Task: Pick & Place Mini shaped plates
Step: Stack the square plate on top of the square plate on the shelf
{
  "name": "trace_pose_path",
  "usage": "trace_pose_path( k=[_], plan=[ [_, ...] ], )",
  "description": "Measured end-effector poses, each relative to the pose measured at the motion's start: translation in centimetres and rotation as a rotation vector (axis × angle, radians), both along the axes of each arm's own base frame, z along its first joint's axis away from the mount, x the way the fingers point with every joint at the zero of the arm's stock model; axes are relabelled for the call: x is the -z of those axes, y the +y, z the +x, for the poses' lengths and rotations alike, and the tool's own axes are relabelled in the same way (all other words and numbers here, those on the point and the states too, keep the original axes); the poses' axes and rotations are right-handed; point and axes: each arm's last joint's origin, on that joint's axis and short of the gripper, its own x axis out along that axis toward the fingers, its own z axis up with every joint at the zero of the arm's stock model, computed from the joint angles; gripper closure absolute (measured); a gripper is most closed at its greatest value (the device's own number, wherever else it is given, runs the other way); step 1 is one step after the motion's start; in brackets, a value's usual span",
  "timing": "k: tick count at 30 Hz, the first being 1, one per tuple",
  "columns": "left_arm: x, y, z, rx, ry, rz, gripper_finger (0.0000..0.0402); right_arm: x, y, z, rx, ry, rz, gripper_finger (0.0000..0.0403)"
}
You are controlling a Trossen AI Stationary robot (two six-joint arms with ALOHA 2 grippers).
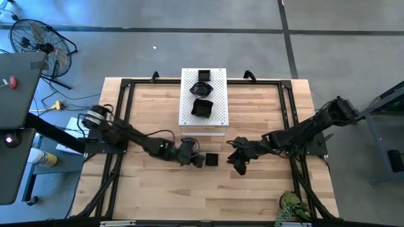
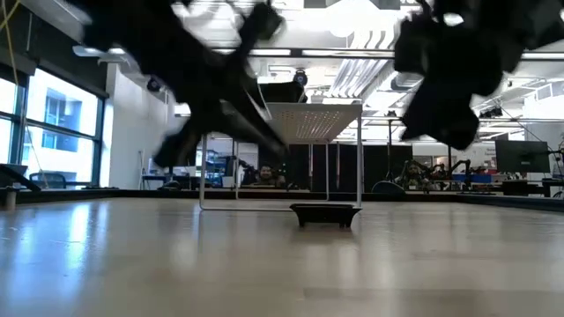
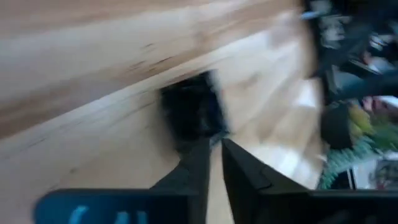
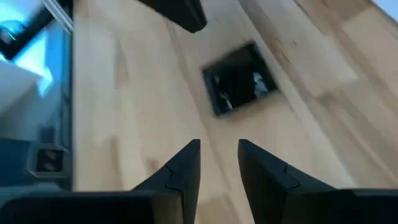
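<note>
Square plate on table | between left hand, right hand

Floor fan beyond table's far-left corner; potted plant near-right.

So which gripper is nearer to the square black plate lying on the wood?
Left. The left gripper is right beside the square plate; the right gripper is on its other side, a little farther off.
</note>
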Motion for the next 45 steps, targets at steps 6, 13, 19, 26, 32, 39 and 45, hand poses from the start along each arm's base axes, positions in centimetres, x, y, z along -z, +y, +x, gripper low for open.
trace_pose_path(
  k=[6, 13, 19, 26, 32, 39, 45],
  plan=[
    [-3.8, -1.7, -3.0, 0.026, -0.090, 0.215, 0.0390, -1.3, 0.7, 2.2, 0.164, 0.010, 0.087, 0.0299],
    [-4.4, -2.0, -8.4, -0.024, -0.165, 0.304, 0.0399, 1.6, 1.1, 3.9, 0.429, 0.129, 0.214, 0.0300],
    [-4.1, -0.9, -11.8, -0.027, -0.192, 0.309, 0.0401, 3.7, 1.4, 5.6, 0.513, 0.191, 0.268, 0.0300],
    [-3.4, 0.1, -13.5, -0.018, -0.191, 0.300, 0.0401, 4.8, 1.1, 7.1, 0.563, 0.203, 0.309, 0.0301],
    [-3.0, 0.2, -13.8, 0.015, -0.175, 0.289, 0.0401, 5.2, 1.1, 7.2, 0.590, 0.198, 0.318, 0.0336],
    [-3.0, 0.2, -13.8, 0.036, -0.170, 0.296, 0.0401, 5.1, 1.1, 7.3, 0.591, 0.181, 0.326, 0.0398],
    [-3.5, 0.2, -14.0, 0.085, -0.182, 0.313, 0.0401, 3.2, 1.0, 7.2, 0.579, 0.128, 0.362, 0.0393]
  ],
)
